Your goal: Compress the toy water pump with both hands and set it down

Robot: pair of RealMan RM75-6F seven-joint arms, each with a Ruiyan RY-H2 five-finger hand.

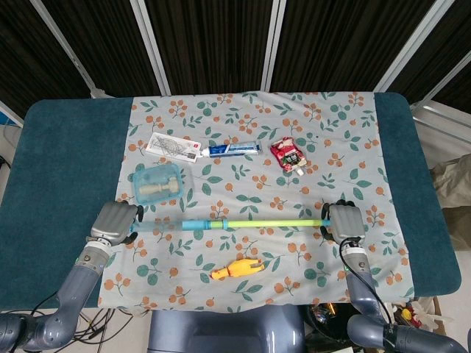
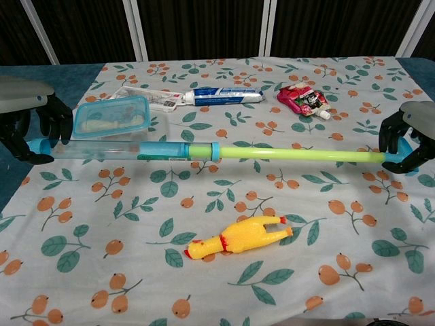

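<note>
The left hand grips the clear blue barrel end of the toy water pump, its dark fingers curled around the tube, while the pump stretches level across the front of the table, lifted a little above the cloth as its shadow in the chest view suggests; holding each end lets the two hands push toward each other along the pump's own line. The green plunger rod is drawn far out of the barrel, so the squeeze looks not yet done. Behind the barrel lie a blue plastic box, a printed packet and a toothpaste tube; further along sits a red snack pouch. In front of the pump, well apart from it, a yellow rubber chicken lies on its side. At the far end the right hand closes its fingers around the blue handle of the rod, gripping it from above. Everything rests on a pale tablecloth printed with orange fruit and green leaves, spread over a teal table, and behind it hang dark ribbed panels with pale metal poles leaning across them
</note>
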